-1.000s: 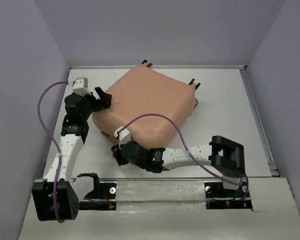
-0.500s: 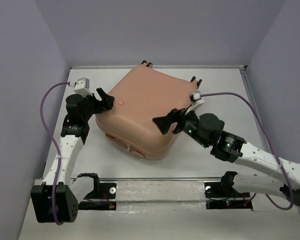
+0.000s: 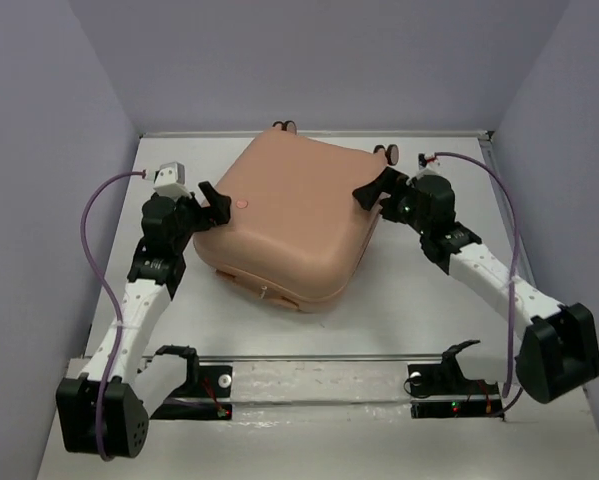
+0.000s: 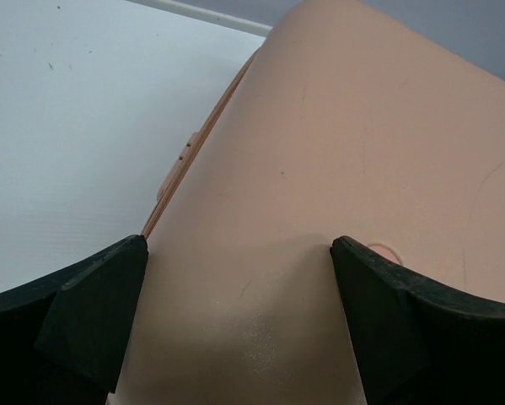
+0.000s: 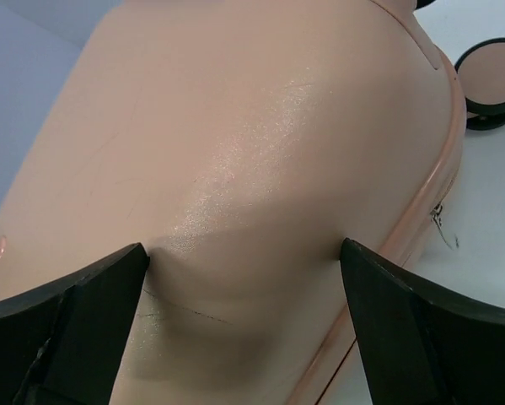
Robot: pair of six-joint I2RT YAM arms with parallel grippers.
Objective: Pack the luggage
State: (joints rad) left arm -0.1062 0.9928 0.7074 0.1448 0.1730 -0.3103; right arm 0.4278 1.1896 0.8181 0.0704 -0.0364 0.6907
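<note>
Top external: my left pincer (image 3: pixel 214 200) at 9 o'clock, right pincer (image 3: pixel 376 187) at 3 o'clock of the closed luggage (image 3: pixel 289 215), both spread apart straddling its edges, likely steadying it

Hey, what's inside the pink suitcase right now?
The luggage lies closed on the table, so its inside is hidden. Only its pink outer shell shows.

White table (image 3: pixel 409 310); lavender walls (image 3: pixel 309 60) on three sides; metal rail (image 3: pixel 319 375) along near edge.
</note>
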